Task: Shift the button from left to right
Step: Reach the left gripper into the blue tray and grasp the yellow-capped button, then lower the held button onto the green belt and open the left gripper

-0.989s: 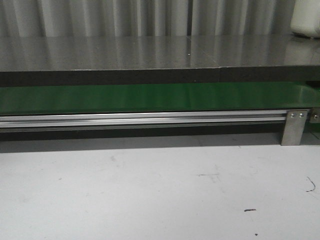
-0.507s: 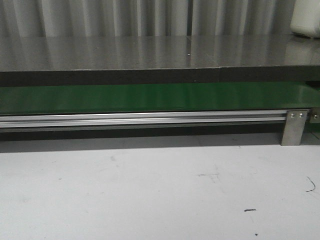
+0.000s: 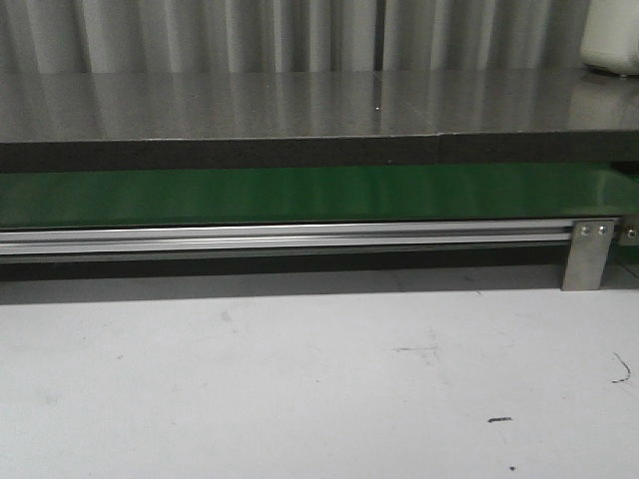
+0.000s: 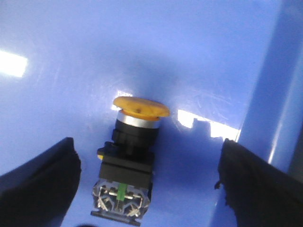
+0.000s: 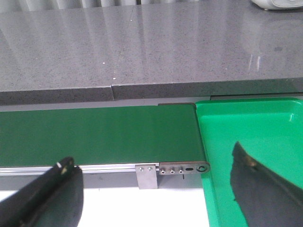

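In the left wrist view the button [image 4: 130,161] lies on its side on the floor of a blue bin [image 4: 142,56], its orange-yellow cap pointing away from the wrist and its black body with clear contact block nearer. My left gripper [image 4: 147,184] is open, its two black fingers standing on either side of the button without touching it. In the right wrist view my right gripper [image 5: 156,189] is open and empty, above the near edge of the green belt [image 5: 99,135]. Neither gripper shows in the front view, and the button does not either.
The green belt [image 3: 300,195] runs across the front view on an aluminium rail [image 3: 290,238] with a bracket [image 3: 589,254]. A grey stone counter [image 3: 300,105] lies behind it. A green tray [image 5: 251,137] sits at the belt's right end. The blue bin's wall [image 4: 274,80] rises close to the button.
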